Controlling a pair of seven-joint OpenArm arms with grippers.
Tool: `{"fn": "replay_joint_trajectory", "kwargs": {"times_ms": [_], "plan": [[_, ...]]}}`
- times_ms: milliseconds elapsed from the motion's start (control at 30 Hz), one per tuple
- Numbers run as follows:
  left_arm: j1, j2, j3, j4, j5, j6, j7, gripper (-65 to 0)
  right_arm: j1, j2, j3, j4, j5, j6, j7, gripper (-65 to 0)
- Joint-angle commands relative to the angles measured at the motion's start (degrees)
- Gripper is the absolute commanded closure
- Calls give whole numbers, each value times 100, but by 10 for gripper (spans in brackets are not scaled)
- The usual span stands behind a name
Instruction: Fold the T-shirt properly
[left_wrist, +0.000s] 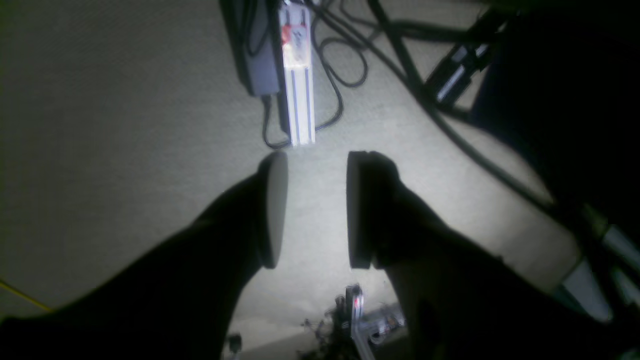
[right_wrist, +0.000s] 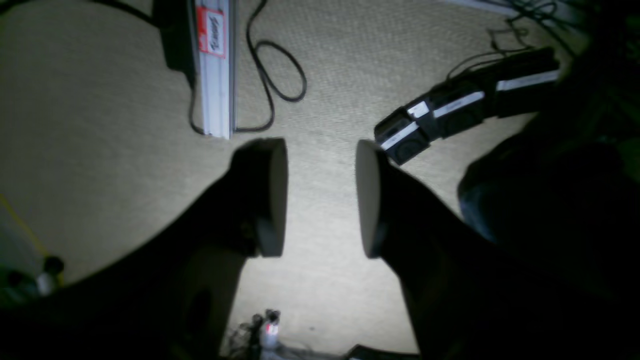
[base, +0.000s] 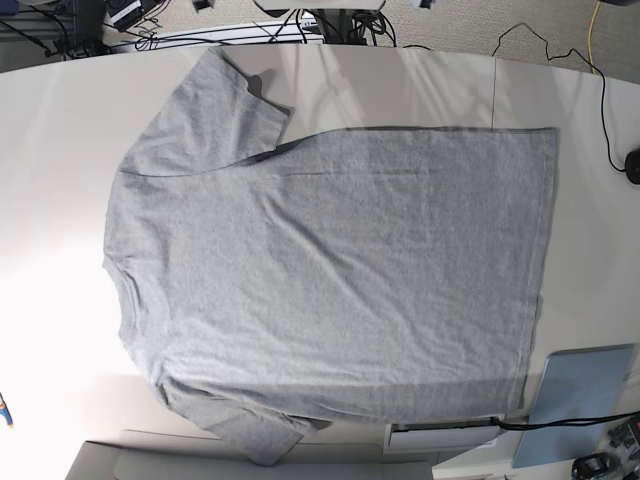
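Observation:
The heather-grey T-shirt (base: 330, 270) lies spread flat on the white table (base: 50, 200) in the base view, plain side up, collar to the left, hem to the right, one sleeve at the top left and one at the bottom. Only the tips of the grippers show at the top edge of the base view. The left gripper (left_wrist: 316, 210) hangs open over beige carpet in its wrist view, nothing between its pads. In the right wrist view the right gripper (right_wrist: 321, 197) is also open over carpet, holding nothing. The T-shirt appears in neither wrist view.
A pale blue-grey panel (base: 580, 400) lies at the table's bottom right corner, with a white box (base: 440, 437) beside it. Cables and an aluminium rail (left_wrist: 298, 75) lie on the floor below the grippers. A black cable (base: 610, 120) crosses the table's right edge.

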Motion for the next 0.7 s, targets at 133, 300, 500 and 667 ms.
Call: {"fn": "replay_joint_trajectory", "kwargs": {"times_ms": [133,300,500,667], "plan": [[844,-44,-9,1572,-37,-249,313,-202,-1266,361,20,2081,717,490,-474,-231],[1707,-234,-9,3121,-79,-323,404,-202,-2463,809,20,4063,1255,590,-728,-231],[2673,-879,-11,5040,-573,-142,761,-202,-3580,1412,24,6078,1421,577,-949,-231],[3209,-1451,-11,6588,-295,393,957,-202,-3928,1727,72,7399,1416,428,-1556,-231]]}}
